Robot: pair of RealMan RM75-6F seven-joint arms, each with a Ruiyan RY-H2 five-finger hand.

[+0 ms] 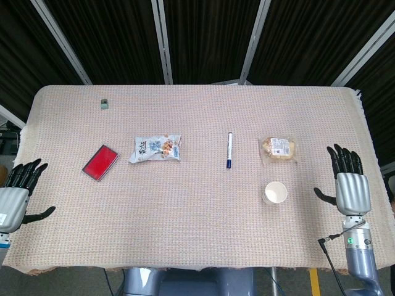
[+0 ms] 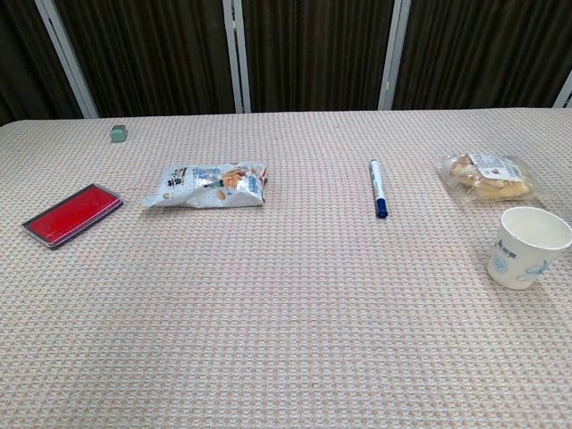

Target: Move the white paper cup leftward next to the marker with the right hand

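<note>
White paper cup (image 1: 275, 192) stands upright right of our marker (image 1: 229, 150); our right hand (image 1: 350, 191) and left hand (image 1: 16, 196) rest empty, fingers spread.

A matt, coarsely woven cloth (image 2: 286, 340) covers the table, on it a matt white paper cup (image 2: 527, 247), a smooth plastic marker (image 2: 378, 188), two glossy crinkled plastic packets (image 2: 207, 185) (image 2: 488, 176) and a glossy red case (image 2: 72, 214); the hands (image 1: 351, 191) (image 1: 13, 198) look silvery metal with black fingers.
</note>
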